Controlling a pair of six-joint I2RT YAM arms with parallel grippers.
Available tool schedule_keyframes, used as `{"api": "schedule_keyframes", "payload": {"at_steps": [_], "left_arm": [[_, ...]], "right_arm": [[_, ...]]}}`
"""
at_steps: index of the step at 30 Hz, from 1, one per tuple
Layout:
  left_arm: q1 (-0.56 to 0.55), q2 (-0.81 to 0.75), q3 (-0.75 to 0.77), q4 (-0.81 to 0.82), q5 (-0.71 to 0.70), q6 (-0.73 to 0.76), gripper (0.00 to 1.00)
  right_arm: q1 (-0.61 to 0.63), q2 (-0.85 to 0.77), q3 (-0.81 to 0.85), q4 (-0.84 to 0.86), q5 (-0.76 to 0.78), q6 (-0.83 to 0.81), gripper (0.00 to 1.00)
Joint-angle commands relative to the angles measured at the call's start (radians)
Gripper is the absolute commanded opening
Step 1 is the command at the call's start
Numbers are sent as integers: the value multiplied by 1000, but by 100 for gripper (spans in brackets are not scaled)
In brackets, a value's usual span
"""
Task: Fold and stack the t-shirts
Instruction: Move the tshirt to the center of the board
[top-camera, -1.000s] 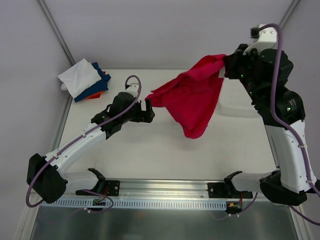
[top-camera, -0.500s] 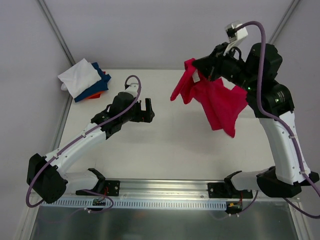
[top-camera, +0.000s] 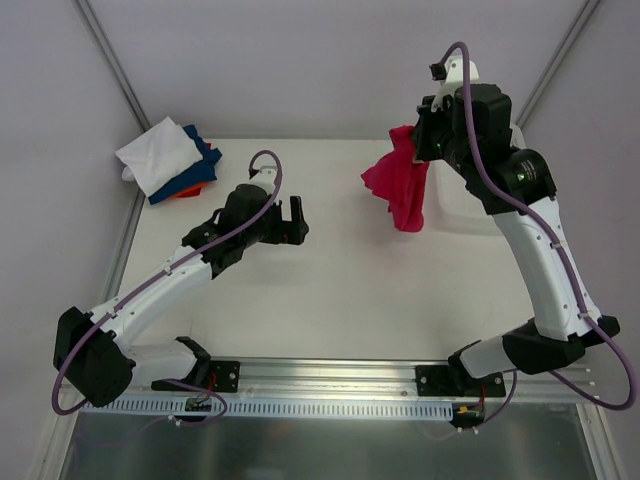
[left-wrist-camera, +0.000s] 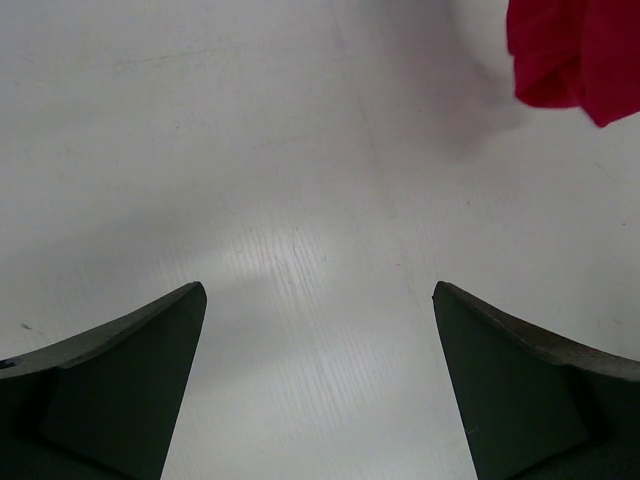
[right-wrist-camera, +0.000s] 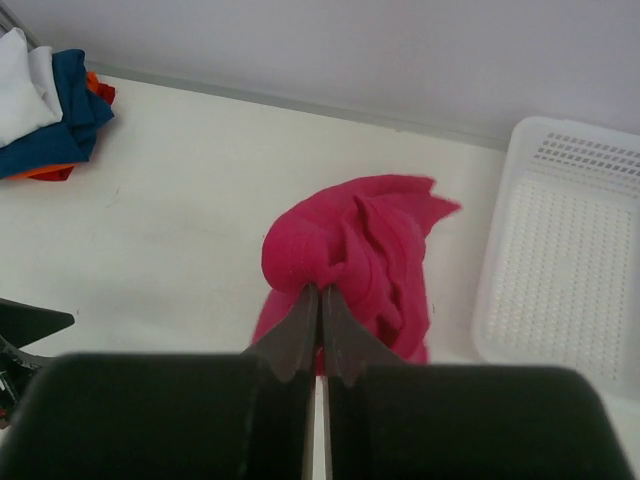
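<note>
Crimson t-shirt (top-camera: 399, 188) hangs bunched, pinched in right tool (right-wrist-camera: 320, 296).

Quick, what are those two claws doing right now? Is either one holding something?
Left gripper: open, holding nothing.
Right gripper: closed on the red t-shirt, which hangs from it.

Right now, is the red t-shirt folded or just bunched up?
Bunched up, not folded: the red t-shirt hangs as a crumpled clump, pinched at one spot by the shut right gripper.
</note>
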Motion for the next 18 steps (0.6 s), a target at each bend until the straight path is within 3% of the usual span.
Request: {"api": "schedule_keyframes", "payload": {"at_steps": [1,2,3,4,7,14,18], "left_arm": [[-14,-18,3,16,-7,-7,99],[-12,-16,5,16,-5,-8,99],[-12,-16,5,17,-4,-10,99],[-12,-12,5,16,-2,-10,99],[-12,-10,5,16,1,-13,99],[-15,11,17,16,7,-19,99],[-17,30,22,17,7,-19,99]], "right_arm": [[-7,19,84,8,-51,2,1],[-4,39,92,-12,-57,-2,2],[-4,48,100,-23,-60,-2,24],[-5,57,106,-34,-68,-2,35],[-2,48,89,-22,-80,-8,52],[-4,13,2,-15,-71,-30,51],[-5,7,-119,3,-45,-25,43]]}}
